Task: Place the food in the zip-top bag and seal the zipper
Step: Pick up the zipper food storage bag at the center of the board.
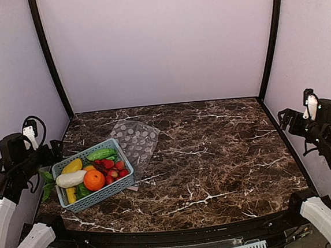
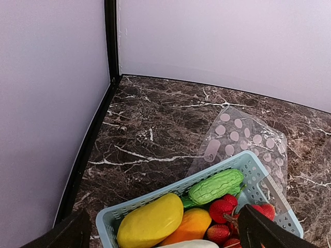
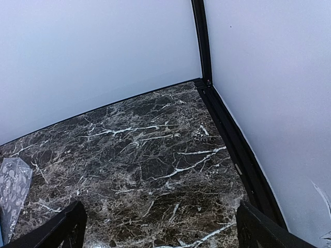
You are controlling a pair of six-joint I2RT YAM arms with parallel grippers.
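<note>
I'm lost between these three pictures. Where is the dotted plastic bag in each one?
Top view: bag left of centre, just behind the blue basket.
Left wrist: bag right of centre, beyond the basket.
Right wrist: only a corner of the bag, at the lower left edge.
Shared landmark: the dark marble table.

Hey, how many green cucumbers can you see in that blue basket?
1. The cucumber lies at the far right corner of the basket, next to the strawberries. Others may be hidden underneath.
</note>
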